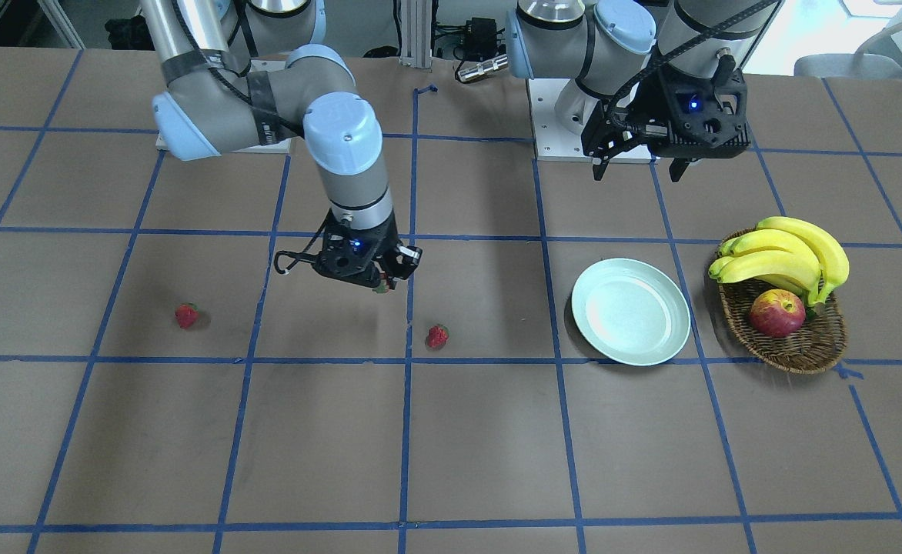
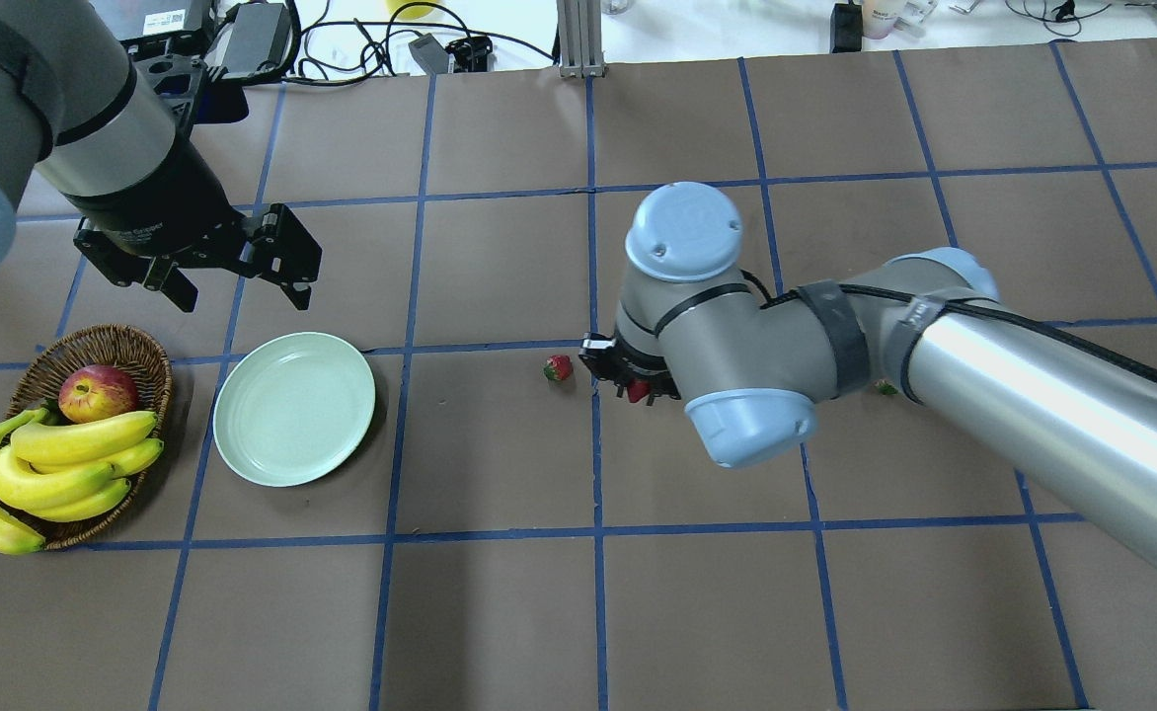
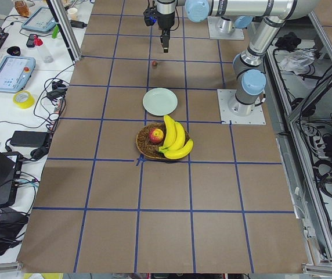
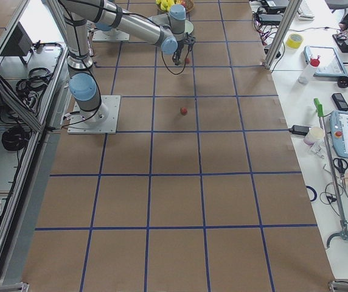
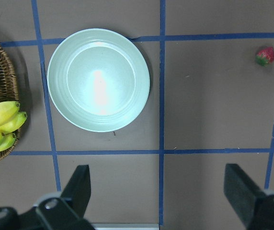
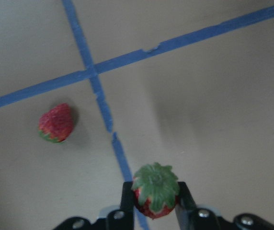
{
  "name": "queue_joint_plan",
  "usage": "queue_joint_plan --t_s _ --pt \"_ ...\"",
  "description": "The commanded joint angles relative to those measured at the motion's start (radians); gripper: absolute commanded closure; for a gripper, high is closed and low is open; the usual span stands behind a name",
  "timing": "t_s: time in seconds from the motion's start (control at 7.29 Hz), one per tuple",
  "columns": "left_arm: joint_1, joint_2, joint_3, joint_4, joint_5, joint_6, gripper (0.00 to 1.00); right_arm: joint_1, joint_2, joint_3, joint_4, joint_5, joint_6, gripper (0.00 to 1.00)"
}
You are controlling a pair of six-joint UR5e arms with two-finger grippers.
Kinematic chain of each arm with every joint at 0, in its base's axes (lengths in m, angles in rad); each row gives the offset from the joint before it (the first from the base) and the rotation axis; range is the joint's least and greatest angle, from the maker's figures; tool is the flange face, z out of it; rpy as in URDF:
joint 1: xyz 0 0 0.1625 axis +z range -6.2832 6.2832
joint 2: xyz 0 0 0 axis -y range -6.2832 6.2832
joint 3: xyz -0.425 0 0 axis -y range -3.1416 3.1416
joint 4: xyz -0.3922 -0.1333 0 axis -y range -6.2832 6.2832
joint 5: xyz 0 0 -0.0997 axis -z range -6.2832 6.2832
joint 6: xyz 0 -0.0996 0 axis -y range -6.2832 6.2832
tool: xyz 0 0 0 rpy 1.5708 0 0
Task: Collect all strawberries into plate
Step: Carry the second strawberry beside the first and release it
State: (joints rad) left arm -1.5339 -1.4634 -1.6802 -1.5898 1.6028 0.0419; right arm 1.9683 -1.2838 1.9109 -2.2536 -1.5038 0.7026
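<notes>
My right gripper point(image 1: 384, 285) is shut on a strawberry point(image 6: 155, 190), green cap up, and holds it above the table. A second strawberry point(image 1: 437, 336) lies on the table close by, toward the plate; it also shows in the right wrist view point(image 6: 56, 123) and the left wrist view point(image 5: 265, 55). A third strawberry point(image 1: 186, 315) lies farther out on the right arm's side. The pale mint plate point(image 1: 630, 311) is empty and sits directly under my left gripper's camera point(image 5: 98, 79). My left gripper point(image 1: 636, 168) hangs open and empty above and behind the plate.
A brown wicker basket point(image 1: 793, 355) with bananas point(image 1: 790, 254) and a red apple point(image 1: 776, 313) stands beside the plate, on the side away from the strawberries. Blue tape lines grid the brown table.
</notes>
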Motion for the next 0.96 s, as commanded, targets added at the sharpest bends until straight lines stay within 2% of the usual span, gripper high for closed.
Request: queue_joint_plan --t_s 0.0,0.55,0.82 --pt "0.0 0.0 0.0 -0.001 0.0 0.001 0.0 0.116 0.087 -0.085 -0.01 0.001 0.159 1.0" --pt "0.0 0.0 -0.001 -0.001 0.002 0.001 0.0 0.17 0.13 -0.108 -0.07 0.005 0.239 1.0" --pt "0.001 0.0 -0.001 -0.002 0.006 0.001 0.0 0.17 0.17 -0.11 -0.168 0.023 0.284 1.0"
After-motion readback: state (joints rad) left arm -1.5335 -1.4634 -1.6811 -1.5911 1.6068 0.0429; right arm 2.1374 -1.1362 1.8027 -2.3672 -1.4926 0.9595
